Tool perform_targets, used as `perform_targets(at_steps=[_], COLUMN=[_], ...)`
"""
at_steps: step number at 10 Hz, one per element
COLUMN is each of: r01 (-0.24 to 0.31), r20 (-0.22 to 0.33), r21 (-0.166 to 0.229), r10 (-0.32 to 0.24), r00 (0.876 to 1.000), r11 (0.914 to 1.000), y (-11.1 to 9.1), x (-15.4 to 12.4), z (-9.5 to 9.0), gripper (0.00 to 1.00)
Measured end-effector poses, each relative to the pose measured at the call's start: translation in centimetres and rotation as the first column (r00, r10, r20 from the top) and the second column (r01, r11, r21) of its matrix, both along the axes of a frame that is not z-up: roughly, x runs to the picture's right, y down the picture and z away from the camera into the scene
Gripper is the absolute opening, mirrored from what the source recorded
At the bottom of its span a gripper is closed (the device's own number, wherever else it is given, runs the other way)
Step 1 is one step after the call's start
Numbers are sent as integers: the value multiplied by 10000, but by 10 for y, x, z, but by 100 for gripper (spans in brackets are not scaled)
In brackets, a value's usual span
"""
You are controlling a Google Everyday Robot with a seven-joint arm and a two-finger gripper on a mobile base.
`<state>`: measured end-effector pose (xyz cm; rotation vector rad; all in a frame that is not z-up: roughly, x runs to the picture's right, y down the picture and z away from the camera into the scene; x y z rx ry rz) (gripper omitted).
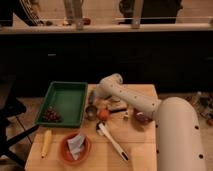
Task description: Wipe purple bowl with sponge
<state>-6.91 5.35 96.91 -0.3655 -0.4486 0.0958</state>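
Note:
A small dark purple bowl (142, 118) sits on the wooden table (140, 155), right of centre, close under my white forearm. A pale grey-blue sponge-like piece (76, 144) lies in an orange bowl (65, 152) at the front left. My gripper (96, 100) hangs down at the end of the arm near the table's middle, between the green tray and the purple bowl, behind a small metal cup (91, 111). It is apart from both the sponge and the purple bowl.
A green tray (67, 97) at the left holds dark red grapes (50, 115). A yellow banana-like item (46, 142) lies at the front left. An orange fruit (103, 114) and a white-handled utensil (112, 141) lie near the centre. A dark counter stands behind the table.

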Motion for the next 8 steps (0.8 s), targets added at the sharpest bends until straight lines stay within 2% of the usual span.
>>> perform_targets(at_steps=[3, 4, 8], r01=[-28, -26, -148], r20=[-78, -82, 146], r21=[2, -4, -42], r10=[28, 26, 149], r00=[10000, 10000, 9998], r11=[10000, 10000, 9999], y=[1, 2, 2], x=[1, 2, 5], z=[2, 3, 4], gripper=[78, 72, 31])
